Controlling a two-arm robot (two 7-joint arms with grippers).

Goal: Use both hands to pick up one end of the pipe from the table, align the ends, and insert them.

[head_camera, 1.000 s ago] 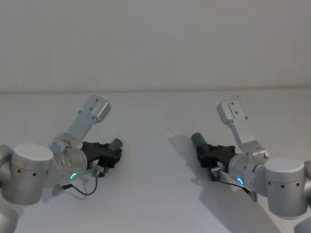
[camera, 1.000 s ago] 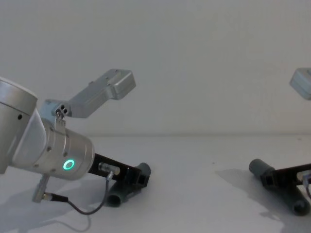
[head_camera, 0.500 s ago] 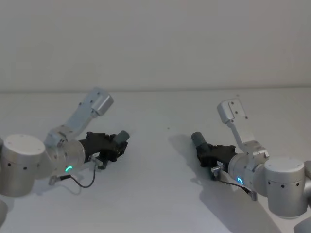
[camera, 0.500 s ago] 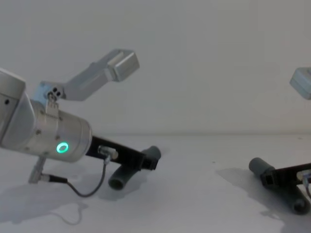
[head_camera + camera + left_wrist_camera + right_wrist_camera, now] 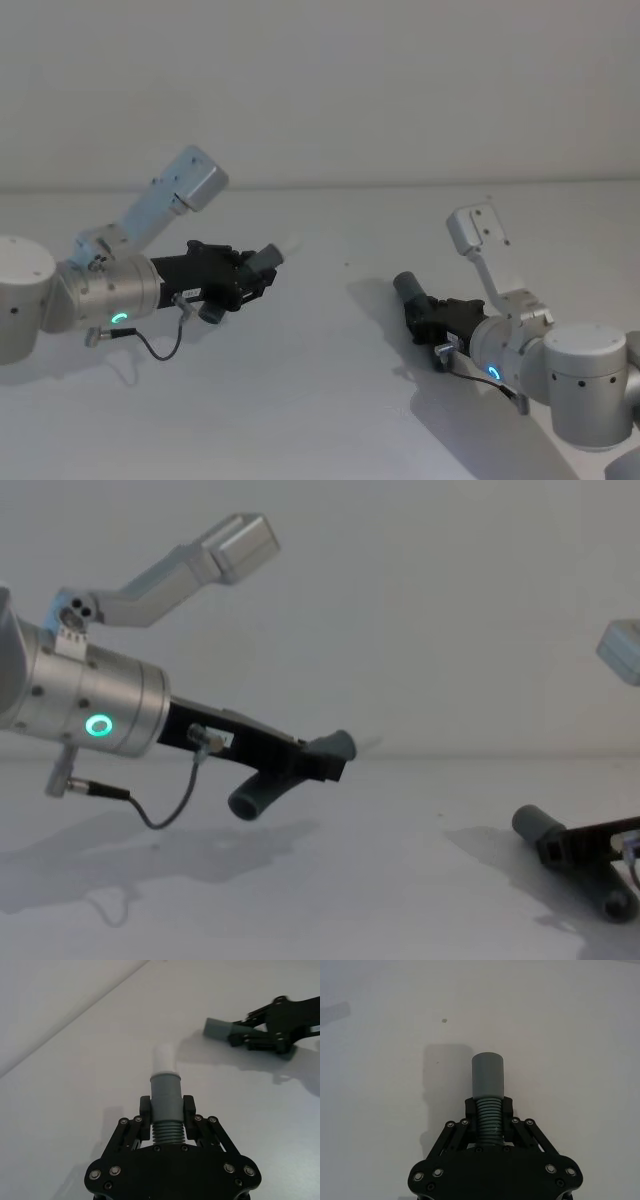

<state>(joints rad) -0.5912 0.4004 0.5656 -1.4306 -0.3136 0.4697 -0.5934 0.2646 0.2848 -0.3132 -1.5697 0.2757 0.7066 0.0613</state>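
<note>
Near, at four o'clock, the right gripper (image 5: 425,318) stays clamped on the dark-mouthed pipe piece (image 5: 408,290), low over the table (image 5: 330,400). Farther, at nine o'clock, the left gripper (image 5: 252,282), closed around the white-tipped pipe piece (image 5: 266,259), has lifted it clear; aligning the ends looks next.

Our head camera sits high and looks down at the white table (image 5: 330,410), with the left gripper (image 5: 260,274) at the middle left of the frame and the right gripper (image 5: 420,312) at the lower right. Our chest camera sits lower and looks across the same table from the side, so we see both grippers there too. Each wrist camera rides close behind its own gripper. The left one looks along the pinched white-tipped pipe piece (image 5: 165,1097) and sees the right gripper far off. The right one looks along the pinched plain grey pipe piece (image 5: 488,1080).
</note>
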